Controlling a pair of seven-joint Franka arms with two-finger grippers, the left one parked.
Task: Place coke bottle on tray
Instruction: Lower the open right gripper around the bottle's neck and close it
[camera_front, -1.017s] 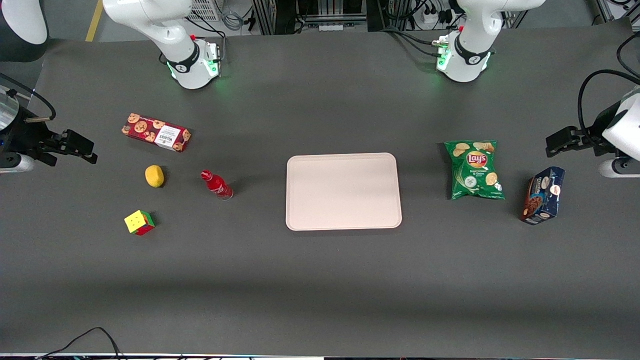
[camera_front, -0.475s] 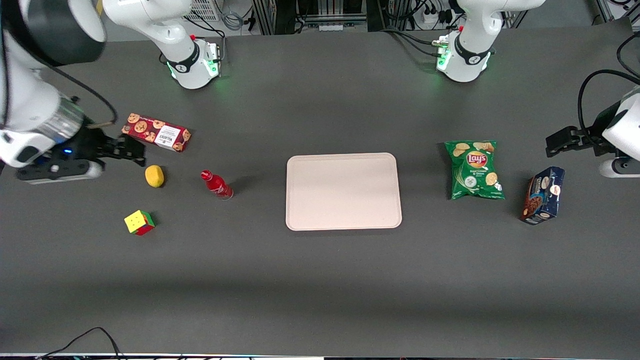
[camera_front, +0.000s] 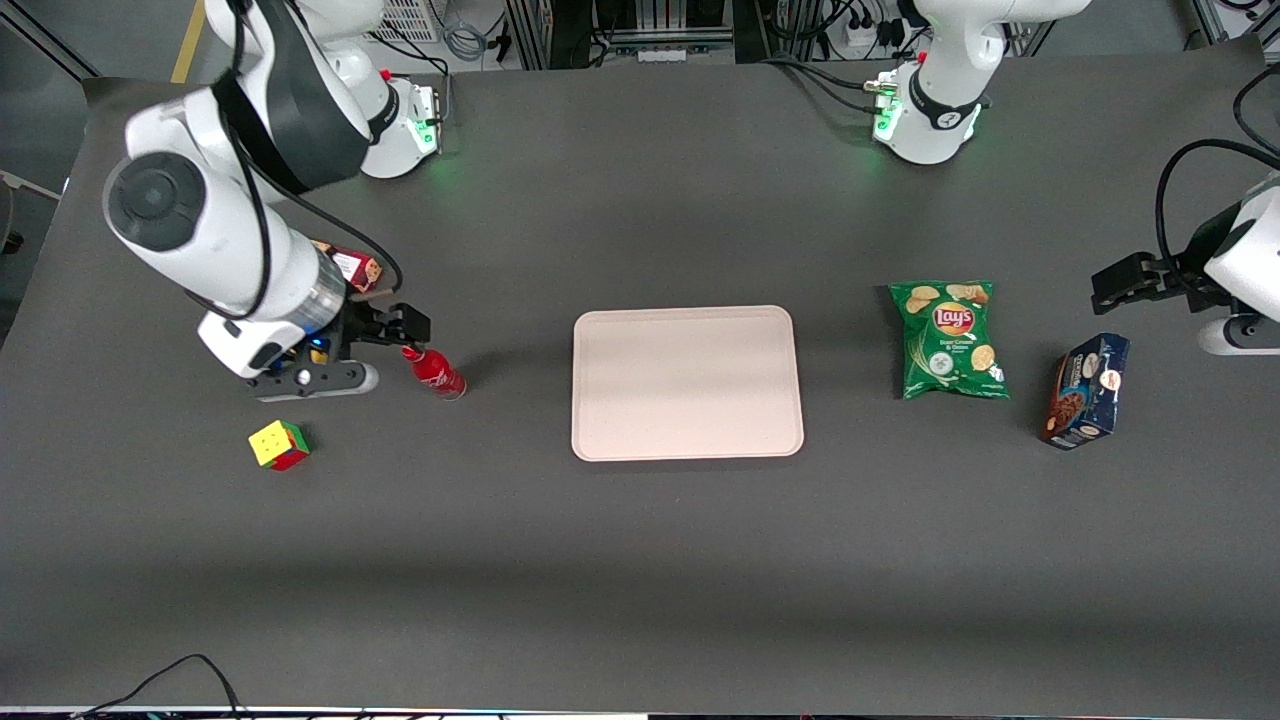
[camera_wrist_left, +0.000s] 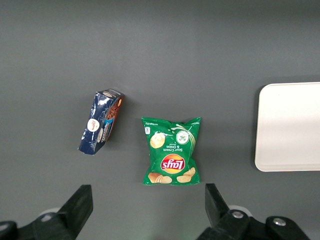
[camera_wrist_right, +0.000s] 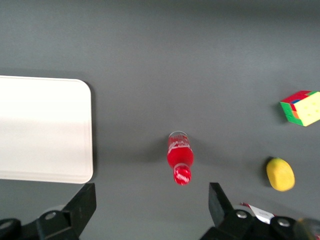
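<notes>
The end effector (camera_front: 405, 325) hangs above the desk (camera_front: 640, 560), well above the cap of the coke bottle (camera_front: 433, 369), fingers (camera_wrist_right: 82, 205) spread apart and holding nothing. The bottle stands on the desk, apart from the tray (camera_front: 686, 382), toward the working arm's end. A yellow lemon-like object (camera_wrist_right: 280, 174) and colour cube (camera_front: 278, 445) sit nearby.

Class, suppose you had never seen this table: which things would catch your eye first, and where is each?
The big pale tray lies mid-table with nothing on it. Beside it, toward the working arm's end, stands the small red coke bottle, with the open pincer hovering well above its cap. The green chip bag stands out toward the parked arm's end.
</notes>
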